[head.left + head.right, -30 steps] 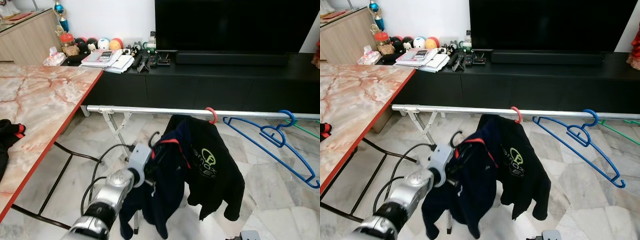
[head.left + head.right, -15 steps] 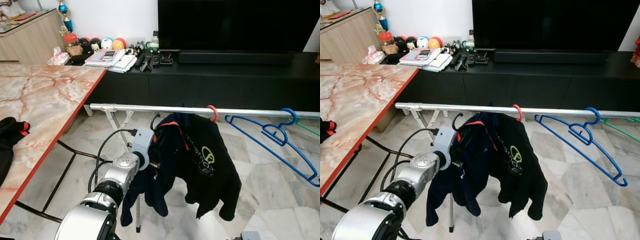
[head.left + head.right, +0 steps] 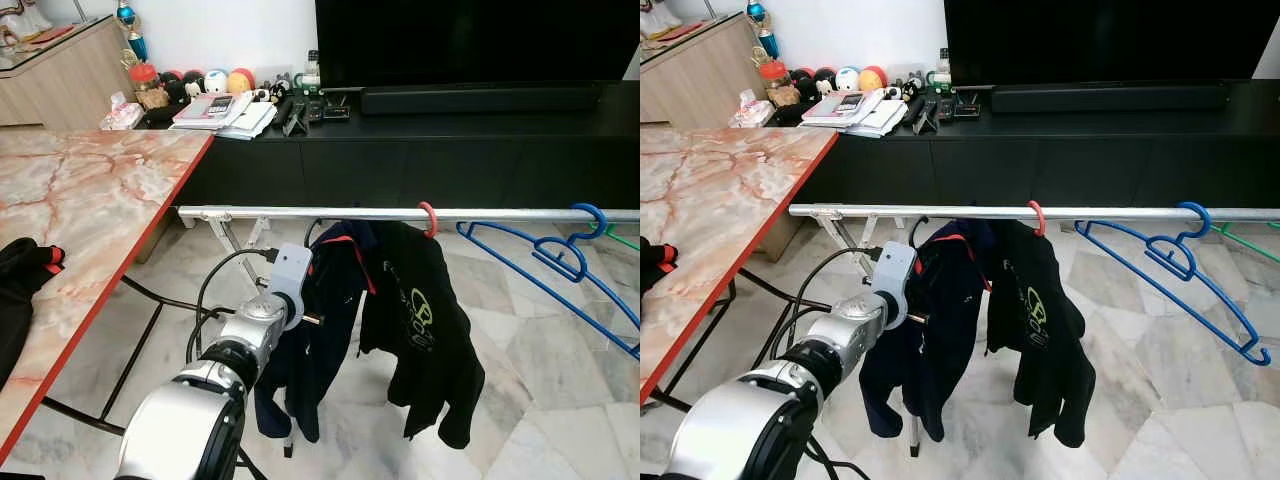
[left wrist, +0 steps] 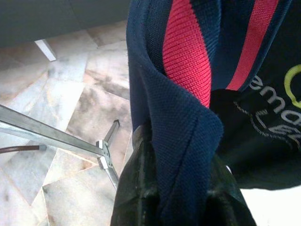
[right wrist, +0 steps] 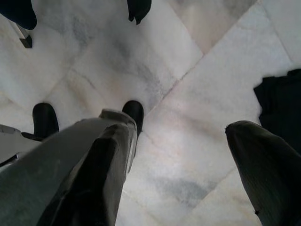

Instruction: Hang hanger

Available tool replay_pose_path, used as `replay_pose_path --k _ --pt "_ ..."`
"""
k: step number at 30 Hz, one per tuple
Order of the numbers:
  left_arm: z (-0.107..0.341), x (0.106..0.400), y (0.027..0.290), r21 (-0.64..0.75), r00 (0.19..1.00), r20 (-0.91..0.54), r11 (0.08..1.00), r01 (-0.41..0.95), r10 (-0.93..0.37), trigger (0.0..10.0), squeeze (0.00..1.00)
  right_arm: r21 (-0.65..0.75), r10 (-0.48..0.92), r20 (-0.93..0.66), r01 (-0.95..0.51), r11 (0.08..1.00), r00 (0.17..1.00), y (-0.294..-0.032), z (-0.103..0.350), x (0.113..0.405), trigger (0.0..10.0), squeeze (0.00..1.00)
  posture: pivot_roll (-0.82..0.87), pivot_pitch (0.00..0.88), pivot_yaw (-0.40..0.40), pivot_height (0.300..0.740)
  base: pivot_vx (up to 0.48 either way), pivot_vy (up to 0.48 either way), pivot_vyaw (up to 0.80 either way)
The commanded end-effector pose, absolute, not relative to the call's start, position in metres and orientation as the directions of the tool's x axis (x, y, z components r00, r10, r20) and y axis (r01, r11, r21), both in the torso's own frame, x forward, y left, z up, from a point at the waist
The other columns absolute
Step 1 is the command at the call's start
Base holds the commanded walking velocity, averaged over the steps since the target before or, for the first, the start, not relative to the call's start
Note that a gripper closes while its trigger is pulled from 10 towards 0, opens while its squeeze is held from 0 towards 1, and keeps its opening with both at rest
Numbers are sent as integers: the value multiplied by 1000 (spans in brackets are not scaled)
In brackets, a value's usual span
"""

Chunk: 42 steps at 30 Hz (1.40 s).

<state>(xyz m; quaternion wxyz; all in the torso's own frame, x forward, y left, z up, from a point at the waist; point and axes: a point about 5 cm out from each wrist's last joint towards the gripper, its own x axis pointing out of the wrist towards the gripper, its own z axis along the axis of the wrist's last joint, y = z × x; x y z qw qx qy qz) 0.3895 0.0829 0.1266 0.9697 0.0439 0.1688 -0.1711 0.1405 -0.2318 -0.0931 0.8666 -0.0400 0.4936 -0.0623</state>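
Presently, left gripper point(image 4: 181, 207) is clamped on the navy jacket point(image 3: 400, 310) on its black hanger point(image 3: 428, 216) near the rail point(image 3: 330, 213); right gripper point(image 5: 188, 155) hangs open.

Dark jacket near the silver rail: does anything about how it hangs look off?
Yes. The dark navy jacket with the red-striped collar hangs lopsided from its black hanger near the silver metal rail: its collar side is pulled aside, bunched between the left gripper's black fingers, so the garment droops unevenly.
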Motion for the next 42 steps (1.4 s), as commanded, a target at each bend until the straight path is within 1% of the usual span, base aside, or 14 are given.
replay_pose_path --k 1,8,16,20,26,28,34,38,40,41,42 --pt "138 395 83 22 898 -317 944 329 -306 10000 0 -121 -147 -858 84 989 491 -229 -96 133 10000 0 -30 136 104 740 0 0 0" --pt "147 399 80 -5 907 -318 957 291 -278 10000 0 -123 -161 -868 110 986 470 -229 -100 120 10000 0 -47 170 111 740 0 0 0" --pt "141 396 80 -1 900 -361 965 263 -245 10000 0 -124 -170 -886 132 983 432 -228 -107 89 10000 0 -56 233 110 740 0 0 0" --pt "141 397 82 -12 902 -367 970 241 -228 10000 0 -126 -174 -890 139 982 422 -229 -109 77 10000 0 -57 250 105 740 0 0 0" --pt "153 402 84 -35 924 -322 977 209 -209 10000 0 -124 -174 -892 144 982 418 -232 -110 62 10000 0 -58 274 91 740 0 0 0" --pt "165 406 82 -36 937 -272 975 220 -221 10000 0 -125 -173 -892 140 982 418 -234 -110 58 10000 0 -61 279 82 740 0 0 0" --pt "176 408 77 -15 942 -196 961 276 -273 10000 0 -130 -172 -890 126 983 421 -238 -109 58 10000 0 -43 270 65 740 0 0 0" --pt "169 405 79 1 937 -184 953 303 -297 10000 0 -130 -166 -889 114 985 426 -239 -108 63 10000 0 -32 250 58 740 0 0 0" --pt "137 393 88 -1 922 -228 947 323 -314 10000 0 -124 -156 -885 100 987 439 -239 -107 72 10000 0 -16 223 50 740 0 0 0" --pt "137 393 88 -1 922 -228 947 323 -314 10000 0 -124 -156 -885 100 987 439 -239 -107 72 10000 0 -16 223 50 740 0 0 0" --pt "121 385 93 8 915 -252 945 328 -315 10000 0 -122 -150 -884 91 988 444 -238 -106 77 10000 0 -8 212 46 740 0 0 0"
